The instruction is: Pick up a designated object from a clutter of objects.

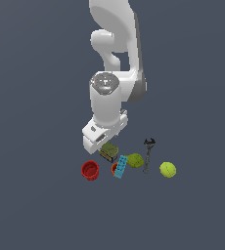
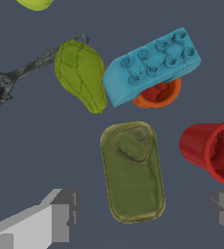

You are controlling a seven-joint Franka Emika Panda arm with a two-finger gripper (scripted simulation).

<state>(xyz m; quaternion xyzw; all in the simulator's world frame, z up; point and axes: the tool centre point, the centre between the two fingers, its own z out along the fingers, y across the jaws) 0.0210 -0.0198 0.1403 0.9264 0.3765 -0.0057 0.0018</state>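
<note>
Wrist view: tool (image 2: 143, 214) spread wide over the flat olive-green rounded tin (image 2: 132, 171).
Its fingers (image 2: 60, 216) flank the tin (touching nothing), holding nothing.

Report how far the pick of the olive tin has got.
Done: the gripper is lined up over the olive tin, open, with a finger showing on either side of it. In hand: the approach; no finger touches the tin, which lies flat on the floor. Left: lowering, closing and lifting. The red cup and the blue brick lie close but apart from the tin.
</note>
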